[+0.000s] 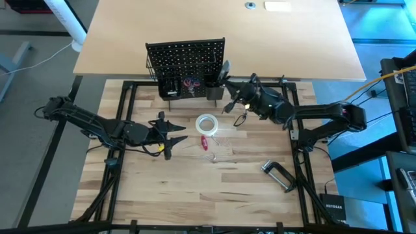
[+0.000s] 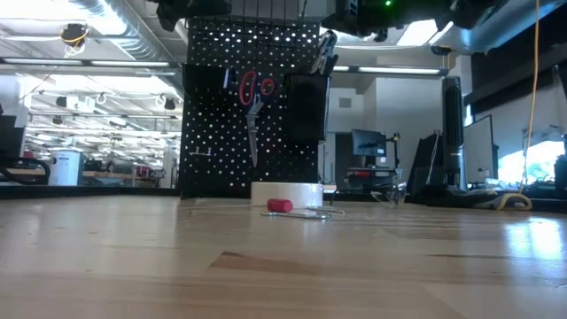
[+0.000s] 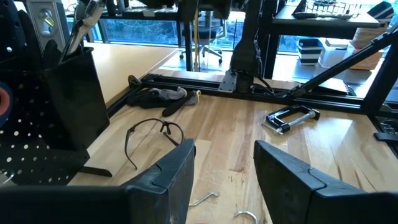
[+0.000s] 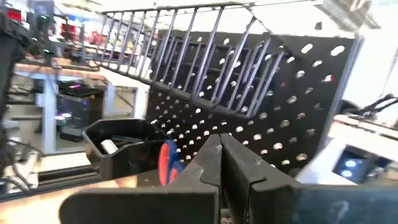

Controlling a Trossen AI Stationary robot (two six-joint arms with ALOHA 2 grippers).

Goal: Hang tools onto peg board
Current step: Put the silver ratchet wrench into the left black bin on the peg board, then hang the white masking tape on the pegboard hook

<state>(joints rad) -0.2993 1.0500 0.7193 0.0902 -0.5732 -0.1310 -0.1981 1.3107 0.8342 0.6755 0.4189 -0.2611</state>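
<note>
The black peg board (image 1: 185, 55) stands upright at the table's far side. Red-handled scissors (image 2: 255, 93) hang on its face. A grey-handled tool (image 1: 224, 69) sticks up out of the right black cup (image 2: 306, 108). On the table in front lie a white tape roll (image 1: 207, 123), a small red-handled tool (image 1: 203, 143) and, near right, a black C-clamp (image 1: 279, 175). My right gripper (image 4: 221, 163) is shut with nothing between its fingers. It is raised just in front of that cup and points at the board. My left gripper (image 3: 224, 177) hovers open left of the tape roll.
Clear safety glasses (image 3: 155, 134) lie on the table beside the tape roll. Dark gloves (image 3: 157, 96) lie near the black frame rail at the right. A wire basket (image 4: 180, 56) juts from the board's top. The near half of the table (image 1: 195, 201) is mostly bare wood.
</note>
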